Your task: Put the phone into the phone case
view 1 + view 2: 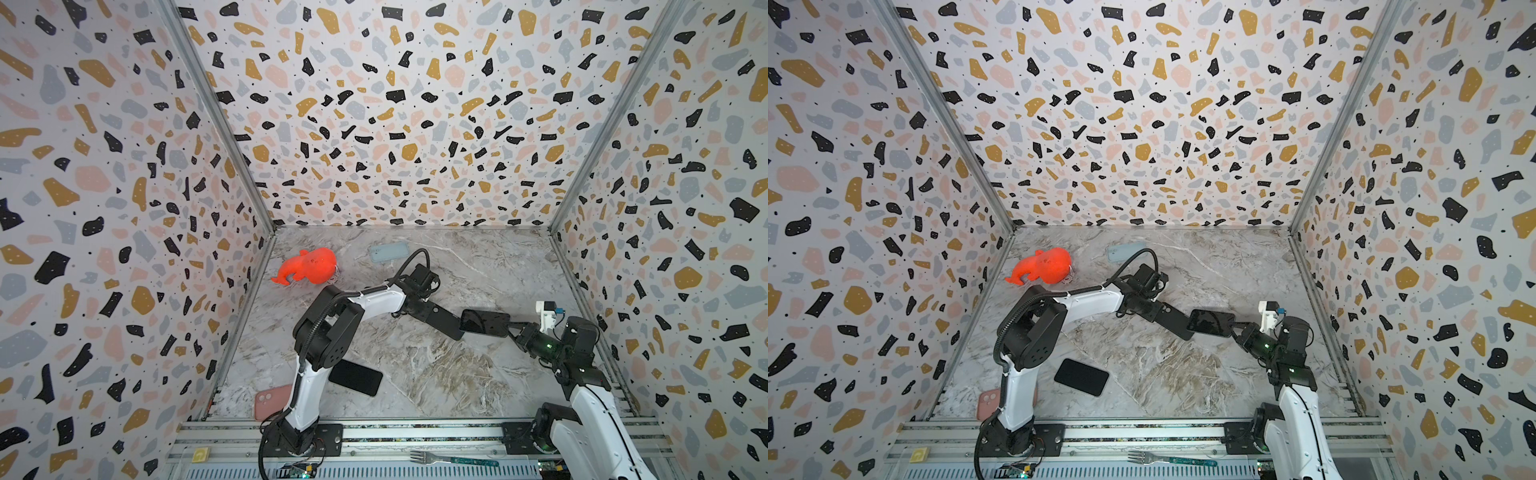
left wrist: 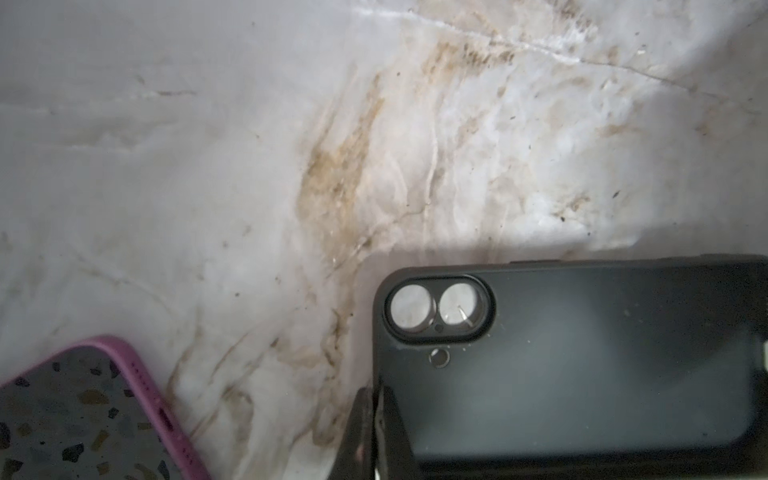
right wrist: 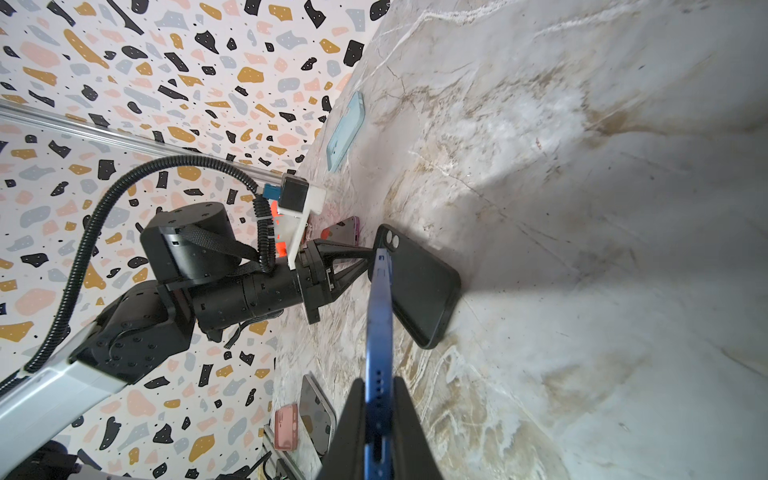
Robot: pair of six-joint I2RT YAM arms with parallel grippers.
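Left claw (image 2: 376, 415) is grasping the black case (image 2: 582, 365) by its edge; right claw (image 3: 379, 395) is clamping the blue phone (image 3: 380, 324) by its end; only the phone is hanging above the table (image 1: 415, 365), phone just beside case.

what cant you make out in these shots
- pink case: in both top views, the left arm covers one end.
- purple-rimmed phone: left wrist view, cut off at the picture's corner.
- blue phone: the right wrist view shows it edge-on, so its screen is unseen.
- Whether the blue phone has entered the black case: too small in the top views, and edge-on in the right wrist view.
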